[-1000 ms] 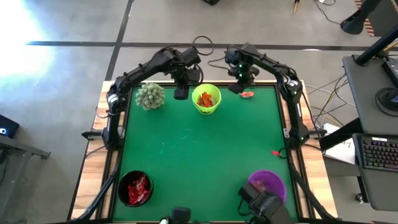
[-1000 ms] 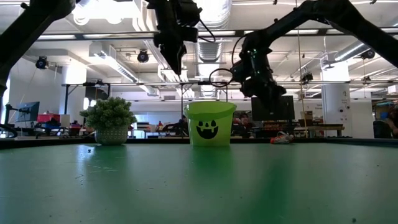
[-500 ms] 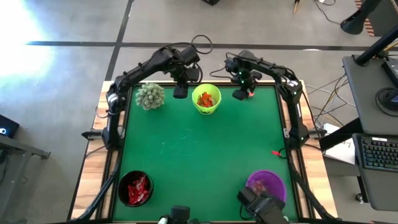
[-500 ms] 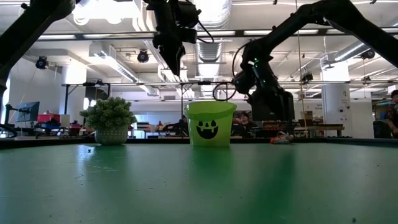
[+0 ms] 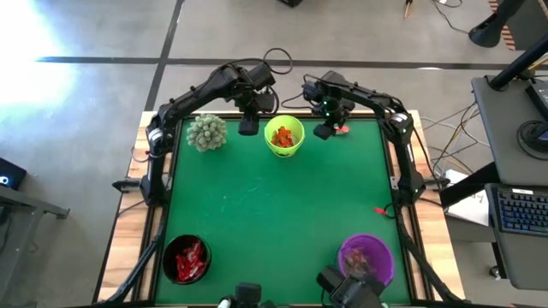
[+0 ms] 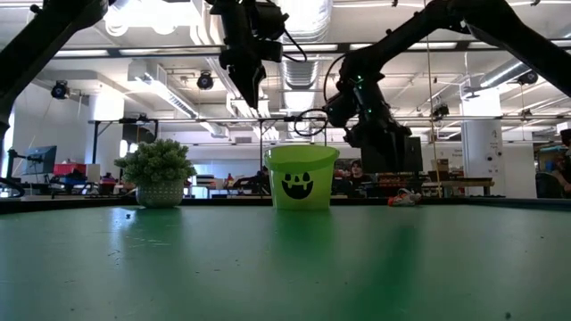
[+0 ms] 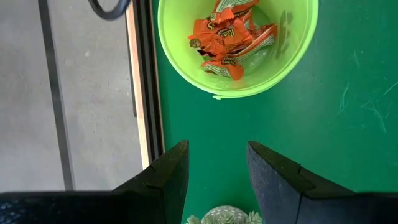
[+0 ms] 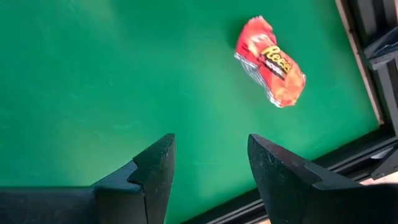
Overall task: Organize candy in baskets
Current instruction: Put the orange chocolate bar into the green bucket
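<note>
My right pincer (image 8: 210,180) wide, empty, hovering near worktop's far edge beside orange candy (image 8: 271,61), lining up grab; left pincer (image 7: 216,177) parted, waiting by green basket (image 7: 292,53).

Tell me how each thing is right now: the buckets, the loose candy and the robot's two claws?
lime green basket: upright, orange candies inside
black basket: holds red candies
purple basket: holds candy
orange candy: loose on mat
left gripper: open, empty
right gripper: open, empty
</note>
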Robot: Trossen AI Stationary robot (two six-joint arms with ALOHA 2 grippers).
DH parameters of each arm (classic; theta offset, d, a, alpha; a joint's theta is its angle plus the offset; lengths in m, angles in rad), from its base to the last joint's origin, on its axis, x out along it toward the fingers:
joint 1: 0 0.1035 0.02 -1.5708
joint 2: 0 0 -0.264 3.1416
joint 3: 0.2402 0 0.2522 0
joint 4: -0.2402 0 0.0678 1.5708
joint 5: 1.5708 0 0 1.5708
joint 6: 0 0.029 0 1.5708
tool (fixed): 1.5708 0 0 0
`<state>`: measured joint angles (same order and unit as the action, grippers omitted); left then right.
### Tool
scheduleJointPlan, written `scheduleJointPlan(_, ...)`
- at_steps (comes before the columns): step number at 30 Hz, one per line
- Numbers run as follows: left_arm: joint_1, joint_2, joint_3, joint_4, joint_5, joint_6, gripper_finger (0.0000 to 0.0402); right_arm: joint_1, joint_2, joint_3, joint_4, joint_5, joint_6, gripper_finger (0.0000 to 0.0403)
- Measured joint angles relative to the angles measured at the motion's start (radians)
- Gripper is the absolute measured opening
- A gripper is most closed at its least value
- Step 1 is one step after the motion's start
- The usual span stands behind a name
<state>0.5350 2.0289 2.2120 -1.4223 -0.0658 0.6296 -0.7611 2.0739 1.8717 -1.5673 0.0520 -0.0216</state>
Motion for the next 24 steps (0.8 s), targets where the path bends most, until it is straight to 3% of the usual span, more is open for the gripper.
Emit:
scheduleJointPlan(9,0.001,0.0,0.0,-0.017,0.0,-0.002,0.0144,0.044,0.0,0.064,0.081,-0.008,0.382,0.0194)
scheduleJointPlan(15,0.009,0.0,0.0,-0.049,0.0,-0.01,0.0144,0.059,0.001,0.068,0.296,-0.138,0.524,0.0194)
scheduleJointPlan(21,0.026,0.0,0.0,-0.087,0.0,-0.012,0.0144,0.054,0.001,0.066,0.539,-0.125,0.642,0.0194)
scheduleJointPlan(24,0.034,0.0,0.0,-0.078,0.0,-0.03,0.0144,0.057,0.001,0.062,0.658,-0.041,0.705,0.0194)
